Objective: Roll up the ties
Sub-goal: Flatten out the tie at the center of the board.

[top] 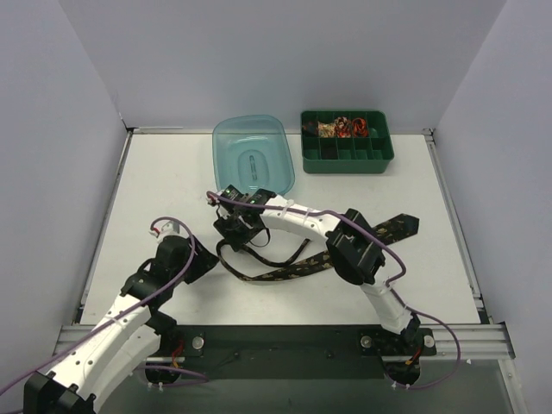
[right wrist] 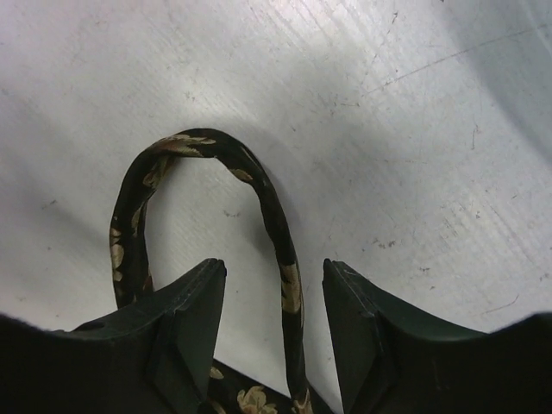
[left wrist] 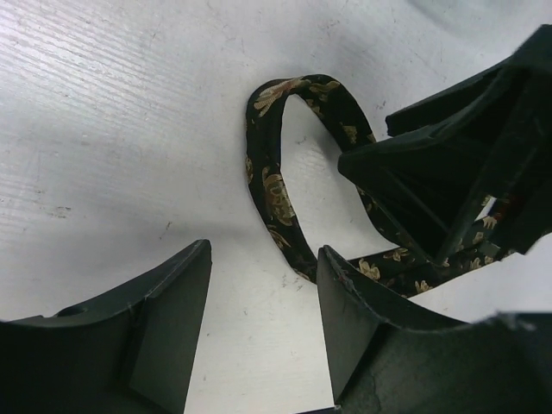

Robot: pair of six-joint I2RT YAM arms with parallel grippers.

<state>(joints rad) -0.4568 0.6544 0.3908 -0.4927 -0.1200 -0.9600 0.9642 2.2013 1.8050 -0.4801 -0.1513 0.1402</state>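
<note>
Your left claw [left wrist: 263, 254] gapes empty; right claw [right wrist: 274, 266] stands parted astride the tie [right wrist: 185, 142], ungripped; only the overhead view shows its tail.

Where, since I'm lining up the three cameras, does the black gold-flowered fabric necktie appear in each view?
Top external: black gold-flowered fabric necktie lies across the centre of the table, partly under the right arm.
Left wrist: its loop, upper centre.
Right wrist: loop at centre-left, one strand between the fingers of the open right tool.
Shared landmark: that loop beside the right tool.
</note>
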